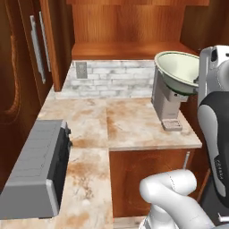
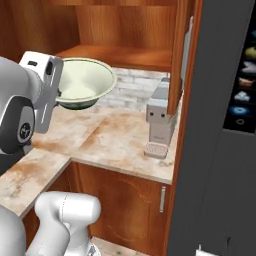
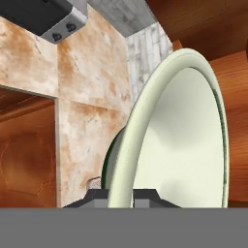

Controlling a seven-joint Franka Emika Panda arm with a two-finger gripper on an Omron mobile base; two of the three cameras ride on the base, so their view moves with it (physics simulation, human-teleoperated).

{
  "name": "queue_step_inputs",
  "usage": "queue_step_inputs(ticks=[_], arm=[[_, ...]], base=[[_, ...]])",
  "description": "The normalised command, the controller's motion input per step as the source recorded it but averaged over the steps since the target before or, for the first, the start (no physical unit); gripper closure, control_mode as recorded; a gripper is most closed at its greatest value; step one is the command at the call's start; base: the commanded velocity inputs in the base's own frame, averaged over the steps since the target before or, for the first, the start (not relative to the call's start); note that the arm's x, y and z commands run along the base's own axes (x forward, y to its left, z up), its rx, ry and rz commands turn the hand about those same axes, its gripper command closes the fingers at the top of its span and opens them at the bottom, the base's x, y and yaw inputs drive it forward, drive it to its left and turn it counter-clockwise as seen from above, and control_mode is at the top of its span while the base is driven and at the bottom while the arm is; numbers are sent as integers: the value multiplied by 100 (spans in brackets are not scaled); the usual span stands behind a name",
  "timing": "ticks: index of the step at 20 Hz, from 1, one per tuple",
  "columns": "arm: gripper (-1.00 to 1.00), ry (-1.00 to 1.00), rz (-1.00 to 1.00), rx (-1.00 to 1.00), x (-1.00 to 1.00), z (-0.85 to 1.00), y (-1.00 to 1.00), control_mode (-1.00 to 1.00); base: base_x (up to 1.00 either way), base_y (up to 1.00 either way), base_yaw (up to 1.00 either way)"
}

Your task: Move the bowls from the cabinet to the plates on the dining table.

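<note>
Above counter (image 1: 134, 125), tool (image 3: 121, 196) pinches cream bowl's (image 1: 178, 71) rim.

A home kitchen — reddish wooden cabinet (image 1: 134, 27) above a marbled stone counter (image 1: 129, 123), white brick backsplash (image 1: 112, 78) with a wall socket (image 1: 81, 69), a grey coffee machine (image 1: 166, 100) and a toaster oven (image 1: 38, 167) sitting out.
</note>
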Motion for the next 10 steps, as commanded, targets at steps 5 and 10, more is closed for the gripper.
queue_step_inputs(ticks=[5, 10], arm=[[100, 0, 0, 0, 0, 0, 0, 100], [100, 0, 0, 0, 0, 0, 0, 100]], base=[[-70, -34, 0], [-58, -39, -6]])
